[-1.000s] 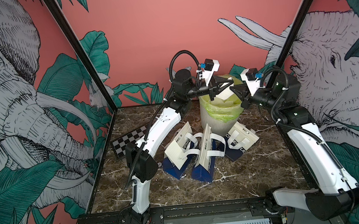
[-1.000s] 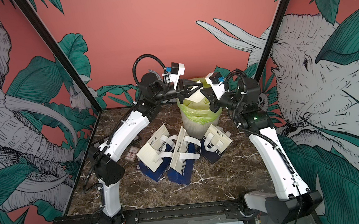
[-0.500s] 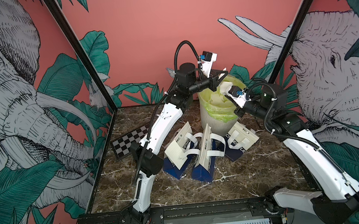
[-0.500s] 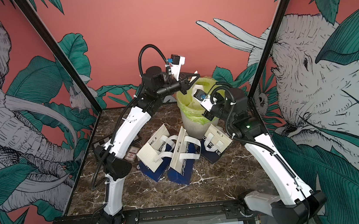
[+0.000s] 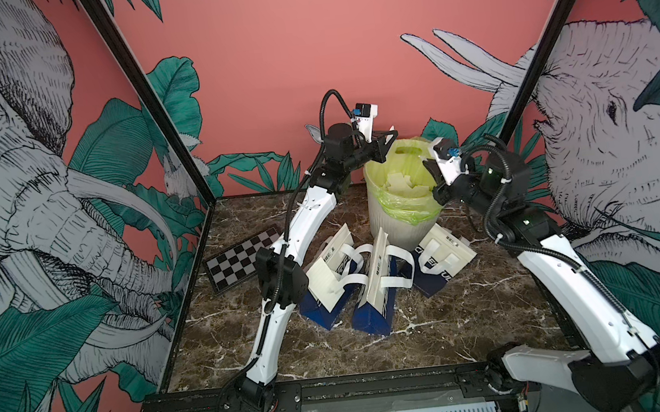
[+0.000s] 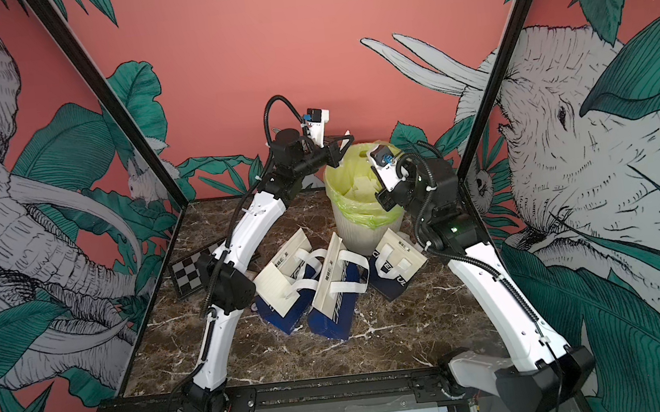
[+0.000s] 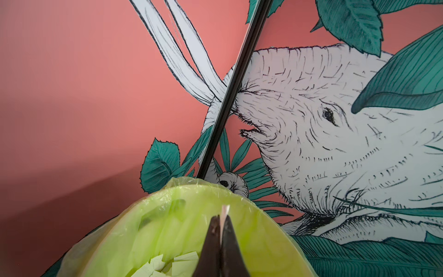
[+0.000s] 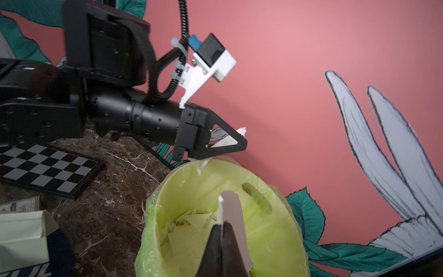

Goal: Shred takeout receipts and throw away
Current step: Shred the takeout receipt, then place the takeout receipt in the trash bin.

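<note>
Two torn pieces were held over the pale ribbed bin with yellow-green liner (image 5: 400, 233): a small white paper scrap of takeout receipt (image 7: 225, 210) pinched in the left jaws, a larger white slip (image 8: 232, 211) pinched in the right jaws. Discarding was judged in hand; opening of both jaws was called for next.
</note>
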